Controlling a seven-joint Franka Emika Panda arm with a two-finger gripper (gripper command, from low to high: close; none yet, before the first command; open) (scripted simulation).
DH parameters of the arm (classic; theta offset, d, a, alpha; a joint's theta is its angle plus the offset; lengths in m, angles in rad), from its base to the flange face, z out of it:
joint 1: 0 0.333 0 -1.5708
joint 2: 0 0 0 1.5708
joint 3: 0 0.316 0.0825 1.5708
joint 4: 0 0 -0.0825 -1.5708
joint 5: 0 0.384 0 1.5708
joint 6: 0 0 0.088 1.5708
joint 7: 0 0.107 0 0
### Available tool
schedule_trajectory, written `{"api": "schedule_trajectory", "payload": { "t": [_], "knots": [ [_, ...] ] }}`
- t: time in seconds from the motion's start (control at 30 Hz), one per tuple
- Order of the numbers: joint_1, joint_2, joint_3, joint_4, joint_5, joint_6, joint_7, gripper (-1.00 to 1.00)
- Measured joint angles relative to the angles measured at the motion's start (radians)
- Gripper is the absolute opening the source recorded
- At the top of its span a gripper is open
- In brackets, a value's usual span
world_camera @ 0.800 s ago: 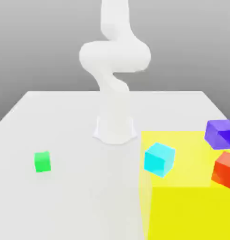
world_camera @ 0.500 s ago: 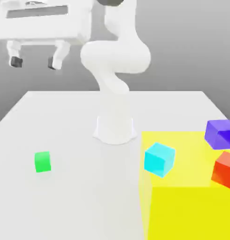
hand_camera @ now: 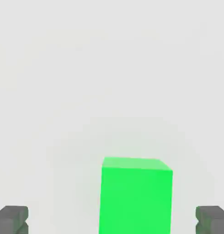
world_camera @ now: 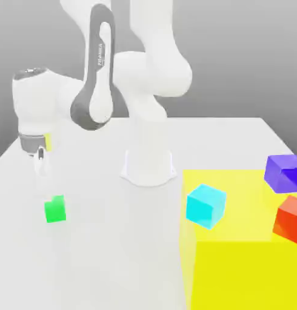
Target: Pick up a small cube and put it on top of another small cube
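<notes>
The small cube (world_camera: 54, 209) is plain bright green and rests on the white table (world_camera: 102, 254) at the exterior view's left. My gripper (world_camera: 41, 171) hangs pointing down just above it, slightly behind. In the hand view the green cube (hand_camera: 136, 194) stands between my two dark fingertips (hand_camera: 11, 218), which sit far apart on either side without touching it. The gripper (hand_camera: 113, 220) is open and holds nothing.
A larger cyan cube (world_camera: 206, 206) sits at the edge of a yellow area (world_camera: 248, 260) on the exterior view's right. A purple cube (world_camera: 285, 173) and a red cube (world_camera: 291, 219) lie further right. The arm's white base (world_camera: 148, 164) stands mid-table.
The hand has come down from high at the exterior view's upper left to just over the green cube. No cube has moved.
</notes>
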Motion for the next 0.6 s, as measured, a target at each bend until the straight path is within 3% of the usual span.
{"api": "schedule_trajectory", "payload": {
  "t": [0.1, 0.17, 0.2, 0.47, 0.6],
  "knots": [
    [-0.104, 0.109, 0.133, 0.019, 0.127, 0.087, -0.089, 0.0],
    [-0.184, 0.181, 0.216, 0.032, 0.148, 0.146, -0.106, 0.0],
    [-0.21, 0.209, 0.242, 0.037, 0.151, 0.17, -0.11, -1.0],
    [-0.206, 0.189, 0.234, 0.033, 0.133, 0.154, -0.096, -1.0],
    [-0.153, 0.055, 0.151, 0.007, 0.02, 0.046, -0.012, -1.0]
  ]
}}
